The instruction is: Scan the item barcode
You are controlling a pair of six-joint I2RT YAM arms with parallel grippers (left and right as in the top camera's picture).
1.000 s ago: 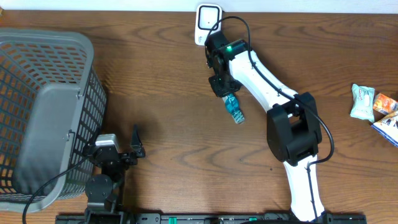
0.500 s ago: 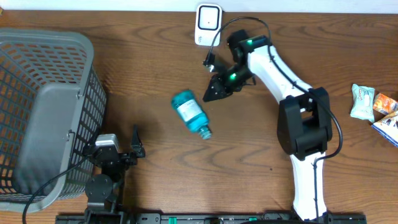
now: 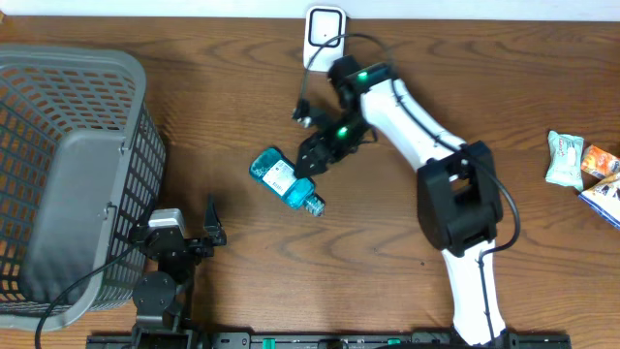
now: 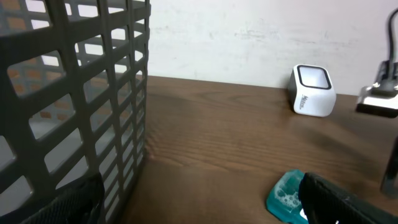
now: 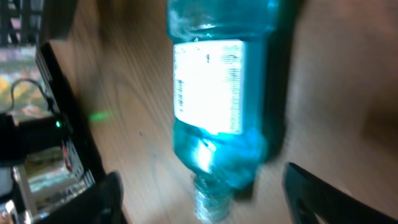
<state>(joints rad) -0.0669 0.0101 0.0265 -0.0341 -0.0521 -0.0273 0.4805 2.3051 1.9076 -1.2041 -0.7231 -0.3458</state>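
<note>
Nearest the base, the left claw [image 3: 213, 223] sits parked just beside the grey basket [image 3: 136, 155], its fingers spread wide and holding nothing; it looks the same as a second ago.

Mid-counter, the teal bottle [image 3: 281, 177] lies on its side, cap end toward the base and white label [image 5: 208, 87] facing up. This is the change. A second ago it hung in the right claw's grip close to the scanner. Half a second ago it was already down on the counter [image 3: 223, 97] with the claw drawn away from it. It now rests slightly further left, turned a little.

The right claw [image 3: 312, 155] is low over the bottle's upper end. In the wrist view its fingers stand well apart on either side of the cap, gripping nothing.

At the far edge, the white scanner [image 3: 325, 37] stands upright, well apart from the bottle.

The frames do not show whether a scan registered. With the bottle loose and away from the scanner, a fresh grasp looks likely to be needed.
</note>
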